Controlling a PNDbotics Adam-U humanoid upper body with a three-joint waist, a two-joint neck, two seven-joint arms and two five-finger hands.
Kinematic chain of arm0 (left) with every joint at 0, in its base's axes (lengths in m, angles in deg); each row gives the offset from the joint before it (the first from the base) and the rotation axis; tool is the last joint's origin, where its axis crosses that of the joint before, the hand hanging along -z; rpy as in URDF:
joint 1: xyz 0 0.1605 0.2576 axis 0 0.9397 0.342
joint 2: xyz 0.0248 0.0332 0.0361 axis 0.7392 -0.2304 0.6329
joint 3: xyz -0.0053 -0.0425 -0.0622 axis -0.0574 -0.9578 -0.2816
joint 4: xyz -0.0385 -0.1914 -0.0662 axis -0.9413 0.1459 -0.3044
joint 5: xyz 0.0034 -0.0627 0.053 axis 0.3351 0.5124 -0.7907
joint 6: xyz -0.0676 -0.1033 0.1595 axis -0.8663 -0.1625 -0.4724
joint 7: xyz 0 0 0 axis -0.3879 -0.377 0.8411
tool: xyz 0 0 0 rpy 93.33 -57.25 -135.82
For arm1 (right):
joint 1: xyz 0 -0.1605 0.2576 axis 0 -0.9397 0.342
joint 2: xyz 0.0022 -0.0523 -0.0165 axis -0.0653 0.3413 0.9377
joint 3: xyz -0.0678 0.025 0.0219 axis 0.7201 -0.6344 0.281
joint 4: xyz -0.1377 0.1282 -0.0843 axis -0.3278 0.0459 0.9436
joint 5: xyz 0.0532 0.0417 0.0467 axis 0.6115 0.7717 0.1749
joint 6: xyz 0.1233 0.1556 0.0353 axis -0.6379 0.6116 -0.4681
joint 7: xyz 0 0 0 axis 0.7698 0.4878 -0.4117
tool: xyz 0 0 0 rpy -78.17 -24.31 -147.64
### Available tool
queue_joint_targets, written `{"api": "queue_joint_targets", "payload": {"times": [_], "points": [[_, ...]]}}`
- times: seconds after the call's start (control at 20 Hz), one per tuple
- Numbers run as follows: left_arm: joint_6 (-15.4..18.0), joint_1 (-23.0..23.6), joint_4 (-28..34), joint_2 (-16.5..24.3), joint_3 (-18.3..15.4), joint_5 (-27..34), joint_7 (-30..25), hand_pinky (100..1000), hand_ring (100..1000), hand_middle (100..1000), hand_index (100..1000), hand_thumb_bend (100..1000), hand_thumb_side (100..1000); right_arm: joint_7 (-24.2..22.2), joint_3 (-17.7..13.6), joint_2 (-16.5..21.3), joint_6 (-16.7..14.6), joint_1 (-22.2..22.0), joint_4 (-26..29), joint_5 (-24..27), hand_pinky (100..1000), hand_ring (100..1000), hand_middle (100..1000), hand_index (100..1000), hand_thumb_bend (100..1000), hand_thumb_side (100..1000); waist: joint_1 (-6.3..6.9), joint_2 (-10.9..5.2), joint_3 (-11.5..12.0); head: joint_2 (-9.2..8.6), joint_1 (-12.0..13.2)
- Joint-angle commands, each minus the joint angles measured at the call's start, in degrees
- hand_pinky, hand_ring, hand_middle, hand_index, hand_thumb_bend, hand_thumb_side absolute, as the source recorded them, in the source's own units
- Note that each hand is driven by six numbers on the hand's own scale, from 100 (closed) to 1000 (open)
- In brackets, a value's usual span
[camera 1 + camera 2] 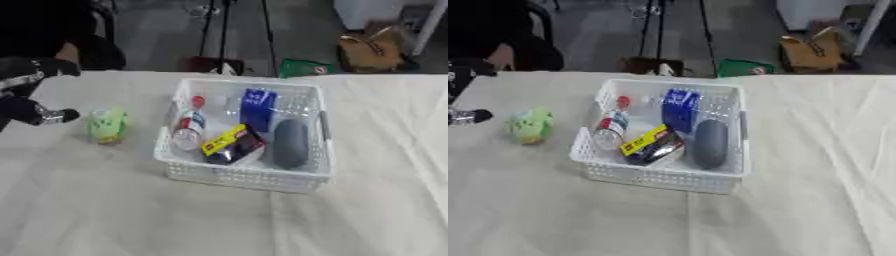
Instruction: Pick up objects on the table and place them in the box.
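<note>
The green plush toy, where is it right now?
The soft green plush toy lies on the cloth-covered table, just left of the white plastic mesh basket and outside it. The robot's left hand is close on its left.

White lattice box (249,175), green toy (107,125), blue carton (257,107), cream tablecloth (105,210).

One white basket (249,176) with four items inside; one green toy (107,125) on the table (105,210).
</note>
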Motion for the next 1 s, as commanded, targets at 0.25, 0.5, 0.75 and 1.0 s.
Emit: {"api": "queue_joint_targets", "payload": {"times": [0.25,0.5,0.75,1.0], "points": [[-0.52,-3.87,-5.41,-2.59,-0.12,-0.20,0.74,974,1000,987,1000,405,777,-0.39,0.22,1.09,-0.19,0.51,0.95,0.70,779,751,621,841,100,1000,-0.08,-0.96,-0.33,-0.46,0.29],[-0.46,-5.80,-9.24,-5.00,-0.40,-3.46,0.15,973,1000,990,1000,418,768,-0.48,0.26,0.97,-0.23,0.51,0.95,0.84,778,750,621,841,100,1000,-0.14,-0.92,-0.54,-0.53,0.50],[-0.84,-7.13,-12.71,-7.01,-0.80,-8.36,-1.49,967,997,992,1000,464,721,-0.63,0.38,0.93,-0.32,0.52,0.95,1.01,778,751,621,841,100,1000,-0.10,-0.84,-0.88,-0.62,0.73],[1.55,-8.30,-15.49,-7.88,-0.94,-15.66,-2.68,960,990,995,1000,496,718,-0.84,0.53,1.11,-0.42,0.41,0.95,1.16,778,751,620,841,100,1000,0.23,-0.92,-1.17,-0.38,0.96]]}}
